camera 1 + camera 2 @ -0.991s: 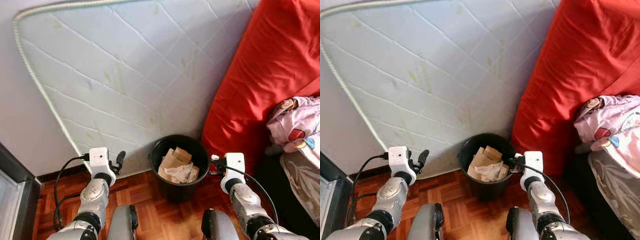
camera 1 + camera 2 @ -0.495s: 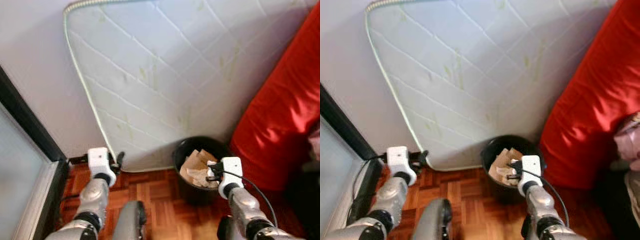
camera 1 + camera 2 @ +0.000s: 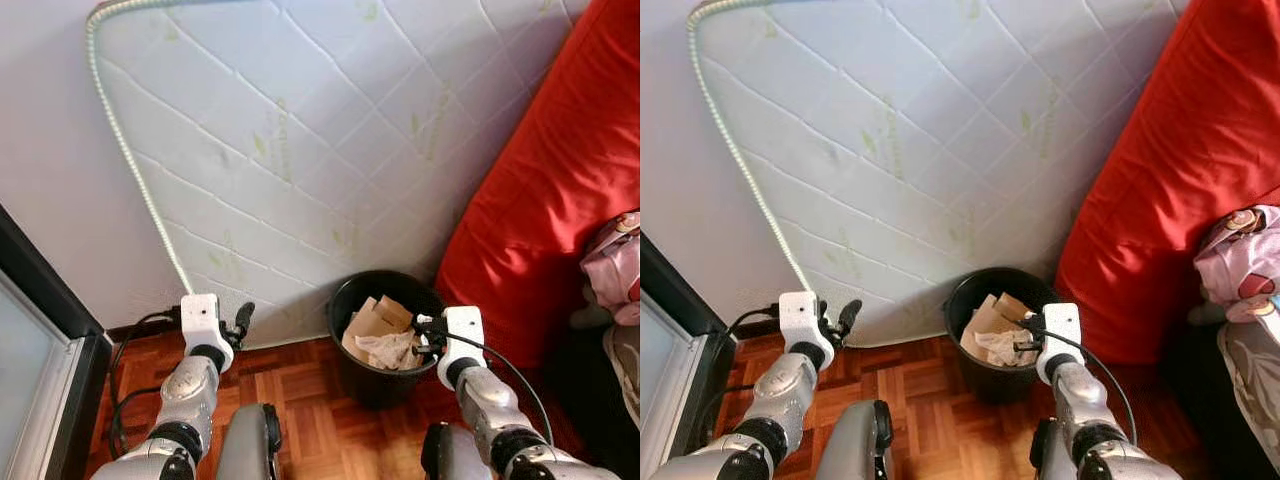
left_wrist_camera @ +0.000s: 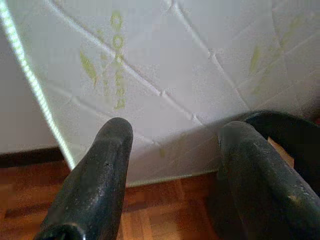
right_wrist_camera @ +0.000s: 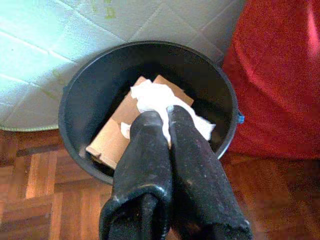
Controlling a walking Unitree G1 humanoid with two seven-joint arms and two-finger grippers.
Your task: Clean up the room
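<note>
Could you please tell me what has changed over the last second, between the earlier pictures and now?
Mostly the camera swung: the view panned toward the window side, then partway back. The right gripper stays shut over the round black plastic bin, at the crumpled white paper on the brown cardboard pieces; whether it grips the paper is unclear. The left gripper stays open and empty by the white quilted mattress.

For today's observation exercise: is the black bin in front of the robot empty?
No. The black bin holds pieces of brown cardboard and crumpled white paper, seen plainly in the right wrist view.
</note>
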